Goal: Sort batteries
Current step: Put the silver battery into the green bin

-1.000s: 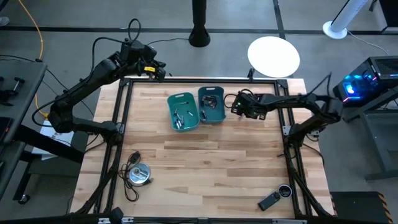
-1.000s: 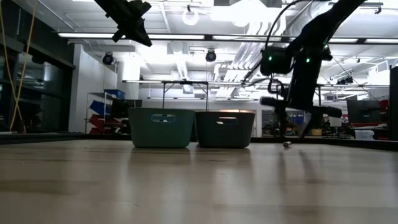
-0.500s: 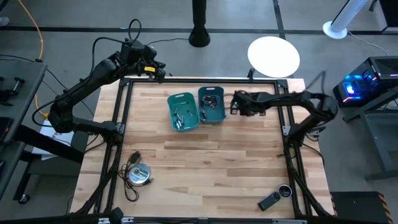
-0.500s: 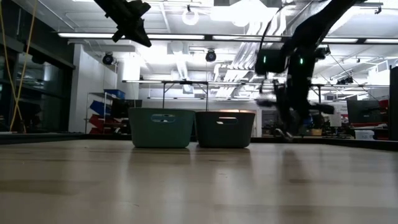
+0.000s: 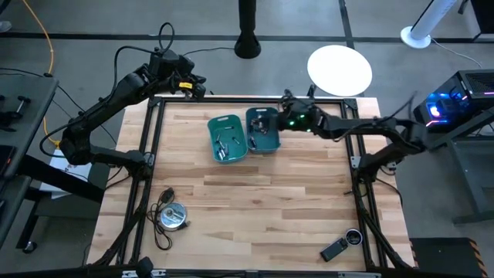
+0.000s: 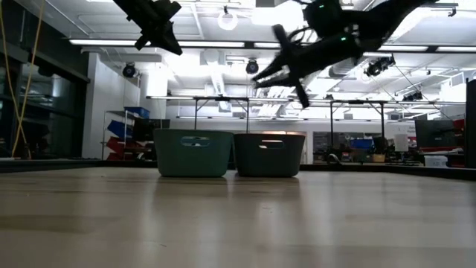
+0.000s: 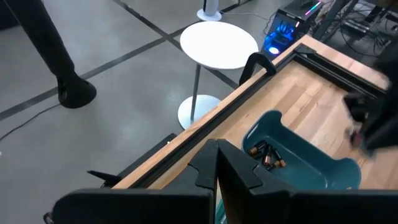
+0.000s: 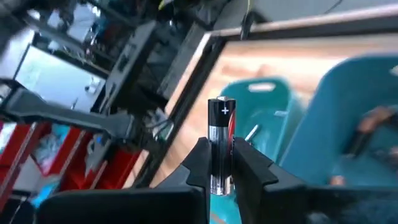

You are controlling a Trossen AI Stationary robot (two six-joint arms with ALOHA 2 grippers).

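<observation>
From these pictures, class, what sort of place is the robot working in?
Probably a robotics lab or workshop: a framed wooden table with two teal bins, ceiling strip lights over storage shelves, and cabled equipment on the floor.

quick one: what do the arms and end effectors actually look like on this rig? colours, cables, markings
Both arms are dark, near-black, jointed links. The left arm has a small yellow label near its wrist and a black cable looping above it. The right arm shows a green indicator light at the wrist. The right end effector and left end effector each have two dark, angular fingers.

Robotics lab: framed wooden table (image 5: 255,201), workbenches.
</observation>
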